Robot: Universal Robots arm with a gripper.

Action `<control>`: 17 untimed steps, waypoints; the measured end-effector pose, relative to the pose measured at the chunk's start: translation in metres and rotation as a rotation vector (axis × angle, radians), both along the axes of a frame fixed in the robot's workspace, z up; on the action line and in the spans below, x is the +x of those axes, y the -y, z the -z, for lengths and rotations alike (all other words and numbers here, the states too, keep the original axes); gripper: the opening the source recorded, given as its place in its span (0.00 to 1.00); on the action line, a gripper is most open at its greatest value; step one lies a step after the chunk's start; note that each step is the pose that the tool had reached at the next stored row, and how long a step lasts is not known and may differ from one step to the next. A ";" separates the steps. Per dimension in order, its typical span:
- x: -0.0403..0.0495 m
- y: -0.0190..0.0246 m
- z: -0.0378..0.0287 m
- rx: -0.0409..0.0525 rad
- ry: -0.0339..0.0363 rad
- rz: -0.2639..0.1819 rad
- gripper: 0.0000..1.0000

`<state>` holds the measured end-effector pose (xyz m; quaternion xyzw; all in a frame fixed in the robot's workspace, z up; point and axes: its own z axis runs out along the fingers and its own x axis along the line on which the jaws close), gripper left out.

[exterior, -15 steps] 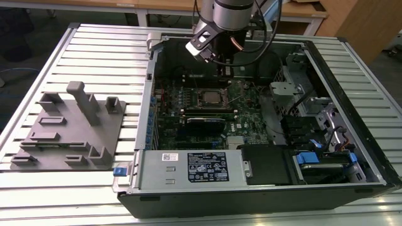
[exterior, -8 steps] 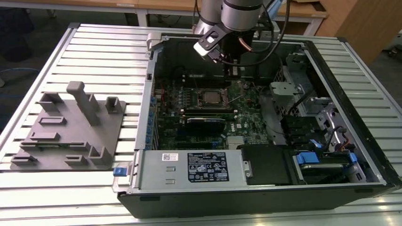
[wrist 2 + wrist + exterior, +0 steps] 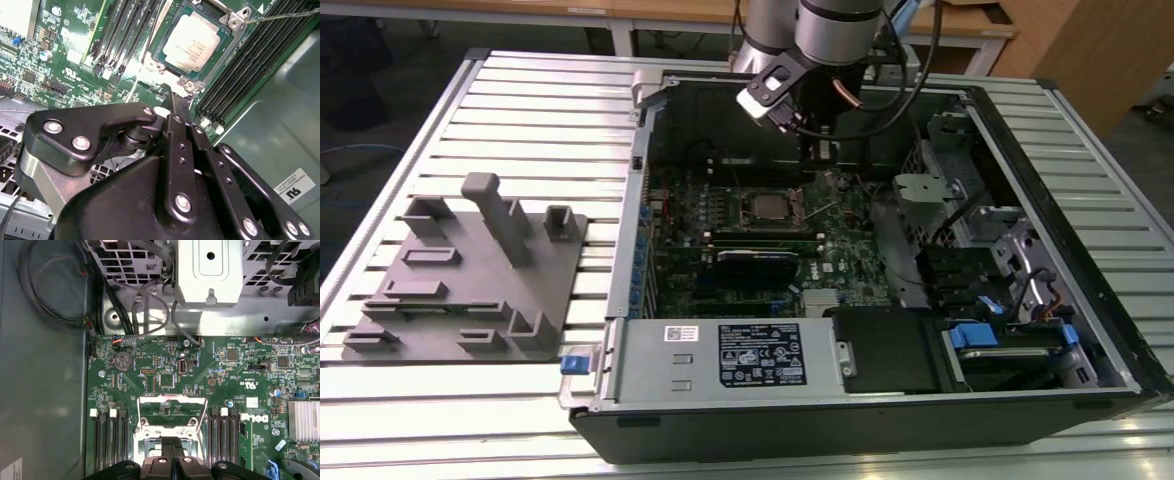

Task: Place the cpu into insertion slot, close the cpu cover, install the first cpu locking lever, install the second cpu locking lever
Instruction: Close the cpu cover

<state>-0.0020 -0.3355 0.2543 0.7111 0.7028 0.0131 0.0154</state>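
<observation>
The cpu point(image 3: 192, 47) lies flat in the insertion slot point(image 3: 235, 20), its silver top fully showing. In the exterior view the slot point(image 3: 767, 208) sits mid-board inside the open computer case. The cpu cover point(image 3: 172, 400) stands raised at the slot's edge, with green board visible through its window. My gripper point(image 3: 176, 102) hangs just over that edge of the slot, fingers together; in the first wrist view the gripper point(image 3: 173, 452) is right at the cover's base. I cannot tell if it touches the cover. A thin locking lever point(image 3: 285, 16) sticks out free beside the slot.
Black memory slots point(image 3: 240, 70) flank the socket on both sides. A silver drive bracket point(image 3: 210, 270) and cables lie past the board's edge, and a finned heat sink point(image 3: 304, 420) sits nearby. The power supply point(image 3: 720, 355) fills the case's front. A grey fixture point(image 3: 467, 270) stands on the exterior view's left.
</observation>
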 end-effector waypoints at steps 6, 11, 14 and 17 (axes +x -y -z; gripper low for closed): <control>0.0000 0.0000 -0.0034 0.0006 0.0001 0.000 0.10; 0.0043 0.0000 -0.0035 0.0001 -0.0001 0.000 0.10; 0.0095 0.0000 -0.0035 0.0001 -0.0002 0.000 0.10; 0.0153 0.0000 -0.0034 0.0001 -0.0001 0.000 0.10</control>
